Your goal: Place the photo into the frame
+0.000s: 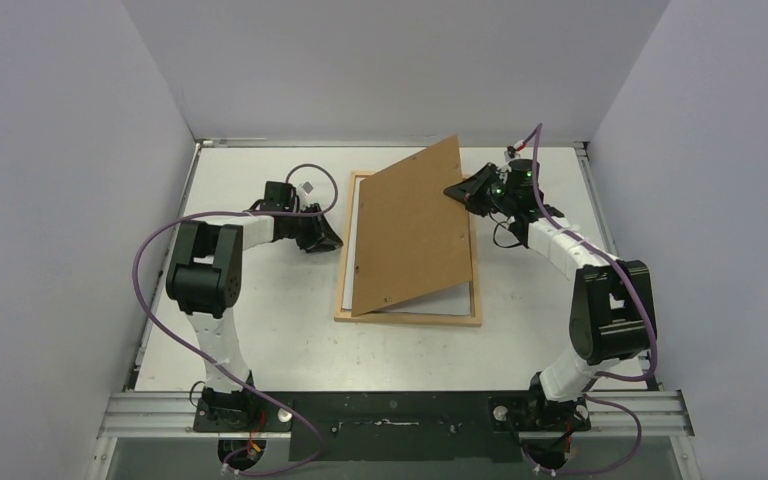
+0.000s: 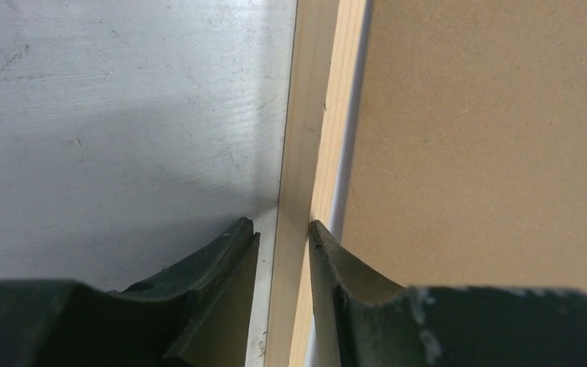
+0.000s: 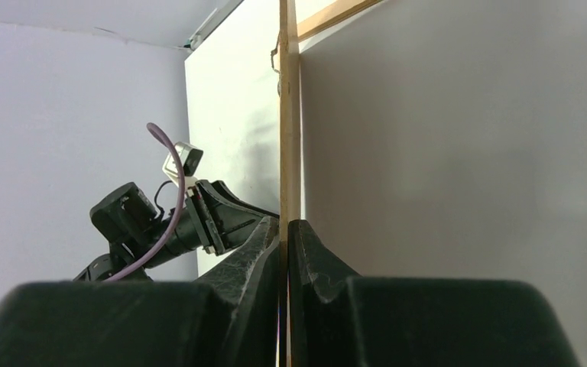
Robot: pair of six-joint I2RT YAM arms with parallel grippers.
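Frame (image 1: pixel 410 318) lies flat at desk (image 1: pixel 260 335) centre, photo (image 1: pixel 435 300) inside, white back up. Right gripper (image 1: pixel 457 190) clamped on backing board (image 1: pixel 415 225) far-right edge, holding it tilted over photo. Left gripper (image 1: pixel 332 238) jaws apart, astride frame's left rail

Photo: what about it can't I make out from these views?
Top external: backing board covers most of the photo; only a white strip shows, print side unseen.
Left wrist: only a pale sliver between frame and backing board.
Right wrist: right gripper blocks the bottom; unclear whether the photo lies flat.
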